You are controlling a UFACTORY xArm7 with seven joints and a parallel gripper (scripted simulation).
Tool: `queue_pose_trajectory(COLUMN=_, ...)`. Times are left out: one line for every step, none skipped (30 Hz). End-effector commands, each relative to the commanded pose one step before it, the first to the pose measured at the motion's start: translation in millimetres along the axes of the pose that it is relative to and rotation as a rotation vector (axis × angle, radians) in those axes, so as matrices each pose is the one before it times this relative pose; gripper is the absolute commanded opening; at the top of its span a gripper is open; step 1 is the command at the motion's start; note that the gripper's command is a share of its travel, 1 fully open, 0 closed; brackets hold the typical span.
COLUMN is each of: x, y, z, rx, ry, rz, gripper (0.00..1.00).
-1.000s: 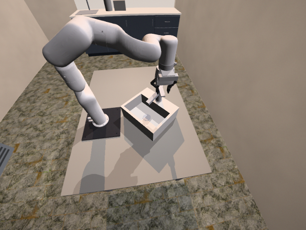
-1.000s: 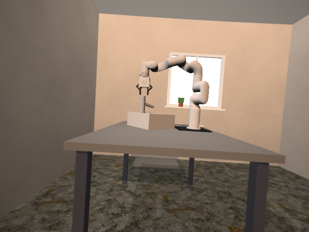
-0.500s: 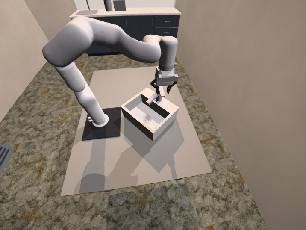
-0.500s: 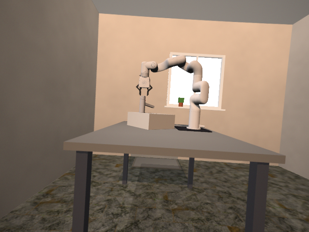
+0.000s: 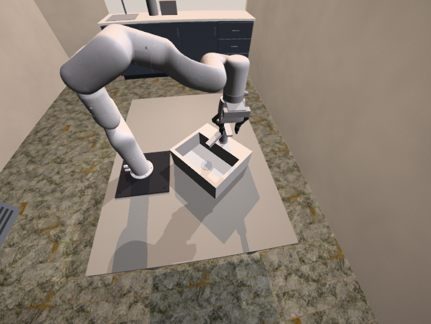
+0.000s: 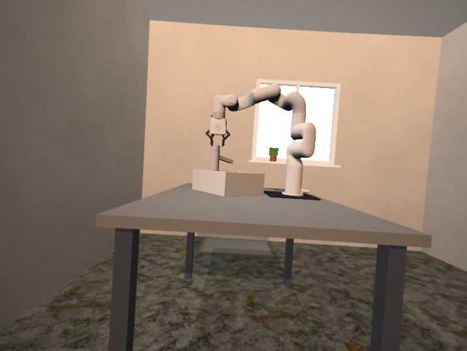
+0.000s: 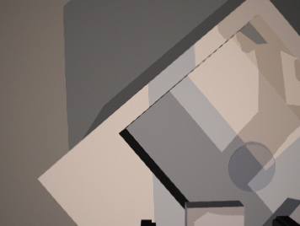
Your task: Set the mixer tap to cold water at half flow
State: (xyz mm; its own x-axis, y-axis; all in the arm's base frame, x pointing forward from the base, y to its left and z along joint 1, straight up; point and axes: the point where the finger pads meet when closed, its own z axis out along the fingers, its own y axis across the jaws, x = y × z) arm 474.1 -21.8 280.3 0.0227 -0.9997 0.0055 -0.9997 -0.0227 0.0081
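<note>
A beige box sink (image 5: pixel 232 178) (image 6: pixel 226 184) (image 7: pixel 101 177) stands on the table (image 5: pixel 209 240) (image 6: pixel 264 220). The grey mixer tap (image 5: pixel 223 138) (image 6: pixel 214 158) stands upright on the sink's back rim, and its flat arm (image 5: pixel 213 140) (image 6: pixel 226 160) (image 7: pixel 215 212) reaches out over the basin. My gripper (image 5: pixel 229 132) (image 6: pixel 217 144) (image 7: pixel 216 223) points straight down just above the top of the tap, with its fingers open on either side of it. Nothing is between the fingers. I see no blue dot in any view.
The round drain (image 5: pixel 206 165) (image 7: pixel 252 166) lies in the basin floor. The arm's dark base plate (image 5: pixel 146 180) (image 6: pixel 292 195) sits beside the sink. A wall is close on the far side of the table. A cabinet (image 5: pixel 195 34) stands at the back of the room.
</note>
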Motion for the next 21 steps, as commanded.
queue_pose_trajectory(x=0.07, y=-0.99, z=2.34, rx=0.00488, ry=-0.00028, rz=0.00000, gripper=0.66)
queue_pose_trajectory(x=0.00, y=0.00, z=1.09, rx=0.00000, ry=0.00000, rz=0.00000, gripper=0.66)
queue_pose_trajectory(x=0.00, y=0.00, z=1.08, rx=0.00000, ry=0.00000, rz=0.00000, gripper=0.66)
queue_pose_trajectory(x=0.00, y=0.00, z=1.07, rx=0.00000, ry=0.00000, rz=0.00000, gripper=0.66)
queue_pose_trajectory(x=0.00, y=0.00, z=0.00, rx=0.00000, ry=0.00000, rz=0.00000, gripper=0.66)
queue_pose_trajectory(x=0.00, y=0.00, z=0.00, rx=0.00000, ry=0.00000, rz=0.00000, gripper=0.66)
queue_pose_trajectory(x=0.00, y=0.00, z=1.05, rx=0.00000, ry=0.00000, rz=0.00000, gripper=0.66)
queue_pose_trajectory(x=0.00, y=0.00, z=1.03, rx=0.00000, ry=0.00000, rz=0.00000, gripper=0.66)
queue_pose_trajectory(x=0.00, y=0.00, z=1.00, rx=0.00000, ry=0.00000, rz=0.00000, gripper=0.66)
queue_pose_trajectory(x=0.00, y=0.00, z=0.97, rx=0.00000, ry=0.00000, rz=0.00000, gripper=0.66)
queue_pose_trajectory(x=0.00, y=0.00, z=0.93, rx=0.00000, ry=0.00000, rz=0.00000, gripper=0.66)
queue_pose_trajectory(x=0.00, y=0.00, z=0.89, rx=0.00000, ry=0.00000, rz=0.00000, gripper=0.66)
queue_pose_trajectory(x=0.00, y=0.00, z=0.85, rx=0.00000, ry=0.00000, rz=0.00000, gripper=0.66)
queue_pose_trajectory(x=0.00, y=0.00, z=0.80, rx=0.00000, ry=0.00000, rz=0.00000, gripper=0.66)
queue_pose_trajectory(x=0.00, y=0.00, z=0.75, rx=0.00000, ry=0.00000, rz=0.00000, gripper=0.66)
queue_pose_trajectory(x=0.00, y=0.00, z=0.70, rx=0.00000, ry=0.00000, rz=0.00000, gripper=0.66)
queue_pose_trajectory(x=0.00, y=0.00, z=0.65, rx=0.00000, ry=0.00000, rz=0.00000, gripper=0.66)
queue_pose_trajectory(x=0.00, y=0.00, z=0.59, rx=0.00000, ry=0.00000, rz=0.00000, gripper=0.66)
queue_pose_trajectory(x=0.00, y=0.00, z=0.54, rx=0.00000, ry=0.00000, rz=0.00000, gripper=0.66)
queue_pose_trajectory(x=0.00, y=0.00, z=0.48, rx=0.00000, ry=0.00000, rz=0.00000, gripper=0.66)
queue_pose_trajectory(x=0.00, y=0.00, z=0.42, rx=0.00000, ry=0.00000, rz=0.00000, gripper=0.66)
